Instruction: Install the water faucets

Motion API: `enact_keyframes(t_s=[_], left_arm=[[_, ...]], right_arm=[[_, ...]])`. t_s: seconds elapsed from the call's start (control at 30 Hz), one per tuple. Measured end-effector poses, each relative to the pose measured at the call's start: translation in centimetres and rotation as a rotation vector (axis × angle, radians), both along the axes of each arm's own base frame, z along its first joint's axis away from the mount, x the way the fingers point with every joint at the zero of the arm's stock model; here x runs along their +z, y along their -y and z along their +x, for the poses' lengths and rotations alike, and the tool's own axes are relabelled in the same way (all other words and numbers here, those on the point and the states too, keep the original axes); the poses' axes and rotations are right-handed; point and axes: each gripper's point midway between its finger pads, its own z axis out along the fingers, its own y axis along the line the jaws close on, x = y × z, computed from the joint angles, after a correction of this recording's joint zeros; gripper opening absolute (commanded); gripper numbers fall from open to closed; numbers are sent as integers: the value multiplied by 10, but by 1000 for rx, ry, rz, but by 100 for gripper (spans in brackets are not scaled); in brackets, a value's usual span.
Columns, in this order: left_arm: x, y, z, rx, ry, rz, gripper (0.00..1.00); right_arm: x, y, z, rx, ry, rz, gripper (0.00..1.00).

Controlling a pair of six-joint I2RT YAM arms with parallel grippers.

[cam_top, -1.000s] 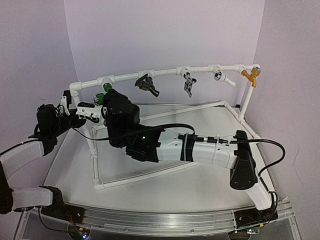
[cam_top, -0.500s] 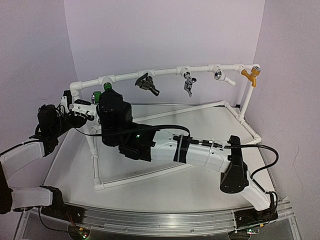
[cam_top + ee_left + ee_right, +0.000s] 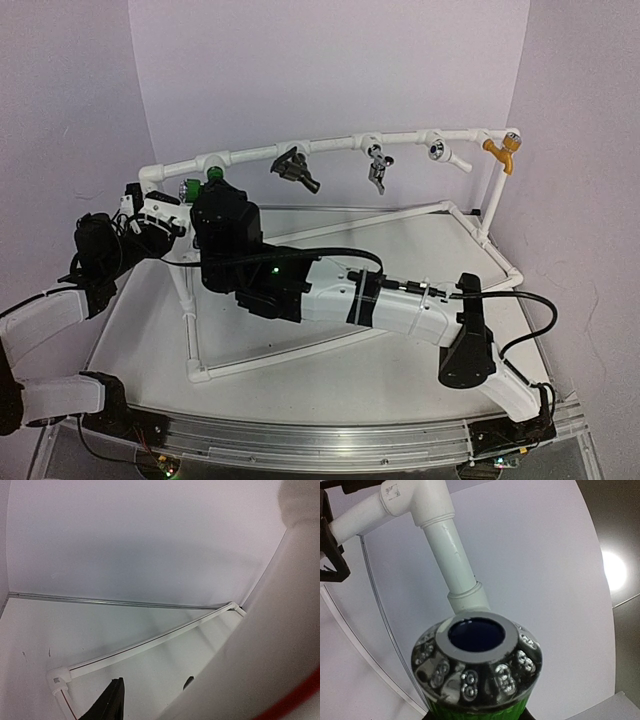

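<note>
Showing the green tap's approach to the pipe frame. The left gripper point(image 3: 157, 216) stood against the frame's upright pipe point(image 3: 185, 310), below the corner elbow point(image 3: 150, 178). Whether its fingers were apart or together could not be told: the left wrist view gave only one black fingertip point(image 3: 112, 702) and a blurred white mass.

Just to the right, the green faucet point(image 3: 188, 190) sat at the tip of the right gripper point(image 3: 200, 197). That gripper was judged to be clamped on the faucet's green body, though only its black fingertips showed in the right wrist view. The faucet's silver end, with its dark bore, faced that wrist camera, so its long axis ran roughly along the fingers.

The tee fitting point(image 3: 213, 160) lay just above and to the right of the faucet, with the right arm the nearer. Reaching it would call for a short lift and a re-aim. A green fleck under the fitting hid whether its socket was free. Farther right, the dark faucet point(image 3: 294, 167) hung from the rail point(image 3: 330, 143).
</note>
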Motion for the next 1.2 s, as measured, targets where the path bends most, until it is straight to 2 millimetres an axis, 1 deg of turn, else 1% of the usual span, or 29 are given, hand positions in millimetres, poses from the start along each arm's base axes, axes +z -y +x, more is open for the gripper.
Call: enact_keyframes(t_s=[0.47, 0.7, 0.93, 1.2], left_arm=[[0, -2, -3, 18, 8, -4, 0], [0, -3, -6, 42, 14, -6, 0], [0, -2, -10, 75, 10, -2, 0], [-1, 0, -9, 136, 9, 5, 0]], right_arm=[[-2, -2, 0, 36, -69, 238, 0], [-1, -3, -2, 65, -102, 336, 0], [1, -1, -4, 86, -134, 403, 0], [2, 2, -4, 84, -157, 464, 0]])
